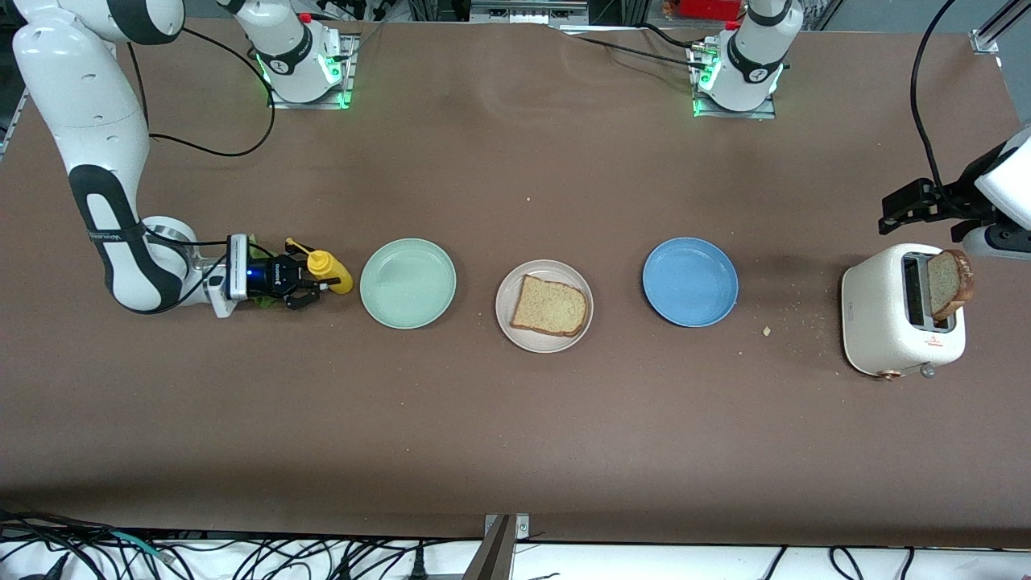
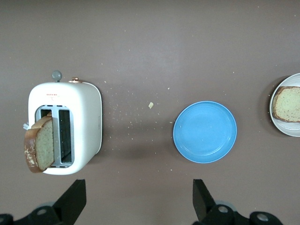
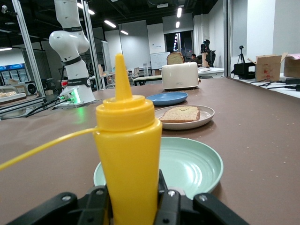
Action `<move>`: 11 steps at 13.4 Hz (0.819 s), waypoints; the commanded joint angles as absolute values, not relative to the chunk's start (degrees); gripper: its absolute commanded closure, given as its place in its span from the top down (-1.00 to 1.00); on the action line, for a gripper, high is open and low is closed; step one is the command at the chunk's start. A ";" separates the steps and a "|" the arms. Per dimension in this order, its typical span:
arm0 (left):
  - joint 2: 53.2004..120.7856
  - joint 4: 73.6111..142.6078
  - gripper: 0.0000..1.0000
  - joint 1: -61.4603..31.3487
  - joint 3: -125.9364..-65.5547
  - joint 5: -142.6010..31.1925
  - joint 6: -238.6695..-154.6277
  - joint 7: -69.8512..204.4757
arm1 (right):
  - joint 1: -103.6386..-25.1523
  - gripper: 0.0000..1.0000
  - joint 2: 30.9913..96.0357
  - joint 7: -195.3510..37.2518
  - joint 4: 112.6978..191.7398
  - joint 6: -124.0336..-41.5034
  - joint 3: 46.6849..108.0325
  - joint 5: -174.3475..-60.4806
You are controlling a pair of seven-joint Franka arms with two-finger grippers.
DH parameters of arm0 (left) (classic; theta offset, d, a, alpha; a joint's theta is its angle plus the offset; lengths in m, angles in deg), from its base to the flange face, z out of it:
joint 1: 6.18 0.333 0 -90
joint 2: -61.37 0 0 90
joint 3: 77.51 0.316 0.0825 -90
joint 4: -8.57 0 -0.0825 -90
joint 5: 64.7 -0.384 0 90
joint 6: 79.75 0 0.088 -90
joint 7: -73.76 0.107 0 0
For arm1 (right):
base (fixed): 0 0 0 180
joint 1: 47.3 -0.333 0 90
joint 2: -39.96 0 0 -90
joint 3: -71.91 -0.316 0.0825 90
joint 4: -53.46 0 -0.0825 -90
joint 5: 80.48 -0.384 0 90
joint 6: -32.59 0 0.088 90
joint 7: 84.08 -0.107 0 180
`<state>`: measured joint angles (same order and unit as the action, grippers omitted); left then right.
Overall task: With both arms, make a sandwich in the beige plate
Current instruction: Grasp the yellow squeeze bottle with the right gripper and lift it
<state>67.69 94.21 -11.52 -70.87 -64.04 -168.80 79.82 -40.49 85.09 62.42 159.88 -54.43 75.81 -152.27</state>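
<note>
The beige plate sits mid-table with one slice of speckled brown bread on it. A second slice stands tilted in a slot of the white toaster at the left arm's end. My right gripper lies low at the right arm's end, shut on an upright yellow squeeze bottle; in the right wrist view its fingers press both sides of the bottle. A bit of green leaf shows under the right wrist. My left gripper hangs open and holds nothing, over bare table beside the toaster.
A mint-green plate lies between the bottle and the beige plate, and a blue plate between the beige plate and the toaster. Crumbs dot the table near the toaster. Cables run along the table edge nearest the front camera.
</note>
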 commanded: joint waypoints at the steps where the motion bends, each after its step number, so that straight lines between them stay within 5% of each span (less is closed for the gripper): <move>1: 64.63 97.16 1.00 -10.14 -72.15 -64.70 -168.26 79.13 | -41.40 -1.00 80.67 55.26 159.98 -54.24 76.04 -152.56; 11: 62.51 100.68 1.00 -9.87 -72.94 -64.70 -167.99 78.16 | -55.89 -1.00 70.11 14.13 148.66 -69.61 75.96 -130.87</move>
